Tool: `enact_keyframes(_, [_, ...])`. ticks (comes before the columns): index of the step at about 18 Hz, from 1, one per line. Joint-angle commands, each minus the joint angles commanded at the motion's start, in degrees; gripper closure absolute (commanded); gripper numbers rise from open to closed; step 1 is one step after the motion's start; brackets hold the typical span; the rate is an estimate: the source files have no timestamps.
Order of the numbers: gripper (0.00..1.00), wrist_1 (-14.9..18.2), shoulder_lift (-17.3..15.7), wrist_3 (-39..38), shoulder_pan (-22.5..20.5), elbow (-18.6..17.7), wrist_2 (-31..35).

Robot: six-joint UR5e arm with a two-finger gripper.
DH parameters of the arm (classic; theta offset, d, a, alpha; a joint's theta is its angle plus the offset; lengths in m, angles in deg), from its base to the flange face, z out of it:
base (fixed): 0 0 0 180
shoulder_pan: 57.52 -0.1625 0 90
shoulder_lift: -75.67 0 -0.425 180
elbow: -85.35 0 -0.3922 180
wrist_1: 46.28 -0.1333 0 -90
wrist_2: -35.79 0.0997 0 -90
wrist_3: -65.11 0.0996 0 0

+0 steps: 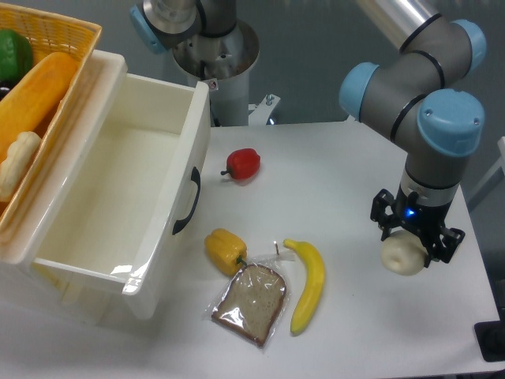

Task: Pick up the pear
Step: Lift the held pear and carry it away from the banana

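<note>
The pear (402,257) is a small pale cream-white roundish fruit at the right side of the white table (347,166). My gripper (414,243) points straight down over it. Its black fingers (443,246) stand on both sides of the pear and press against it with no visible gap. The gripper body hides the top of the pear and its stem. The pear is held above the table; I cannot tell how far.
A yellow banana (308,284) and a bagged bread slice (251,303) lie left of the pear. A yellow bell pepper (224,249) and a red pepper (244,163) lie farther left. A white bin (118,189) and a wicker basket (47,71) with produce stand at the left. The table's right edge is close.
</note>
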Motion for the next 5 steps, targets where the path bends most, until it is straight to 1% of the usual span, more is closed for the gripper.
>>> enact_keyframes(5, [0.64, 0.1, -0.5, 0.3, -0.4, 0.0, 0.1])
